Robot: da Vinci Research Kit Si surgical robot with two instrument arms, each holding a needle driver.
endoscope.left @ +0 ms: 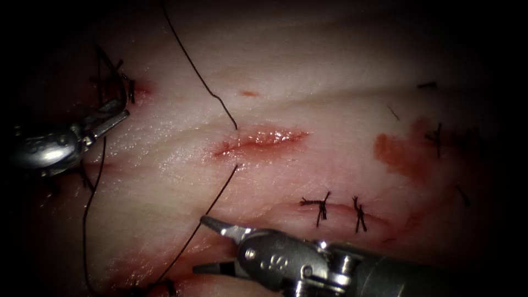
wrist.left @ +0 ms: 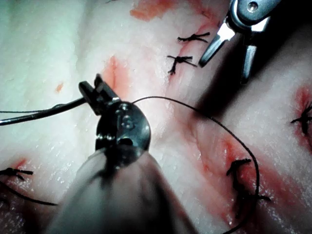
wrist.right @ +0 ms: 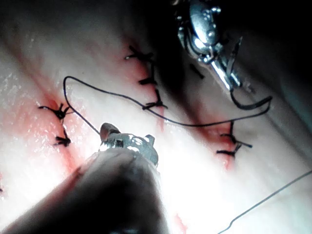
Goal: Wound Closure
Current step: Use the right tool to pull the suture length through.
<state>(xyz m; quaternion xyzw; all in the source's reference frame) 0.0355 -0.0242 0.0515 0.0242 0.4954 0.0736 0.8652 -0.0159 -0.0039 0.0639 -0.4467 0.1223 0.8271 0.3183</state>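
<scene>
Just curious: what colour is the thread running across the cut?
Black. The thread shows best in the endoscope view, crossing the cut.

Dark surround, bright light pooled at centre, edges in shadow

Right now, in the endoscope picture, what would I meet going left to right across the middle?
Left tool holding the needle → thread → open cut → red fluid → old stitch.

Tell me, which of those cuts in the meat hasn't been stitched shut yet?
The middle cut: it gapes, with only thread passing through. The lower cut carries two knotted stitches. The left tool holds the needle; the right tool, open, holds nothing.
</scene>
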